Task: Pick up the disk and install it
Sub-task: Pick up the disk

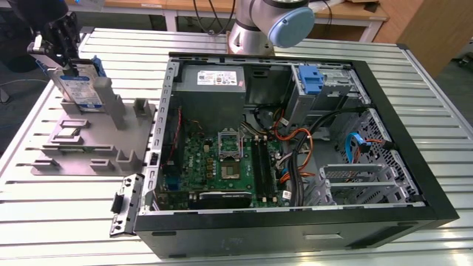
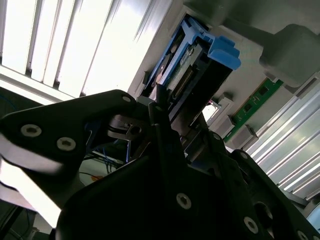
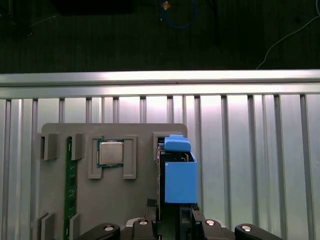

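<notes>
Slatted alu table (image 1: 59, 210), grey fixture tray (image 1: 88, 151), open PC case (image 1: 296, 238)

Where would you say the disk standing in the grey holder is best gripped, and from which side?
I'd grip the disk by its top edge, across the two flat faces, coming straight down from above: it stands on edge with its lower part slotted in the grey holder, leaving the top free.

Disk (image 1: 77, 88) was smooth dull silver-grey metal; bracket (image 3: 179, 177) glossy blue plastic; table (image 1: 66, 221) ribbed brushed aluminium; fixture (image 1: 81, 149) matt grey plastic.
</notes>
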### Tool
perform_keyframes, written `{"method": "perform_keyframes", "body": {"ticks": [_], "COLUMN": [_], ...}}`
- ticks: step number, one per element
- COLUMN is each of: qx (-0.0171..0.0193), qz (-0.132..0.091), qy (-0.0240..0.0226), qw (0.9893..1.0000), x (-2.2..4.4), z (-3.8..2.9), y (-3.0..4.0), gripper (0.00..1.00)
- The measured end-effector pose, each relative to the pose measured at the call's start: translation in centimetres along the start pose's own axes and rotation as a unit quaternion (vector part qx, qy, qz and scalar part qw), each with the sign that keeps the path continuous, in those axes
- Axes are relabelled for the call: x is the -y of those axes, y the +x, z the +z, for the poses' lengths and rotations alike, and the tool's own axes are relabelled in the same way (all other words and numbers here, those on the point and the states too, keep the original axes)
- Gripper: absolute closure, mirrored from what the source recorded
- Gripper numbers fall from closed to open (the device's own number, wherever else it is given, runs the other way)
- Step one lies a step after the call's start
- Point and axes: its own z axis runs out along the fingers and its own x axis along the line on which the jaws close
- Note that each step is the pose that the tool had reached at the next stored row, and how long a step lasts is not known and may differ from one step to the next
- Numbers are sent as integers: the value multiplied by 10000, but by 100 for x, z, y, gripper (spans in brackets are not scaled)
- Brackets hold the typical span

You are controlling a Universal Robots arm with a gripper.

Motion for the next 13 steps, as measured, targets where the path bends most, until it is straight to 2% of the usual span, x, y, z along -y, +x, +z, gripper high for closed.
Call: {"method": "perform_keyframes", "body": {"ticks": [13], "qx": [-5], "qz": [-121], "qy": [-2], "qw": [9999], "x": [0], "z": [0], "y": [0], "gripper": [65]}}
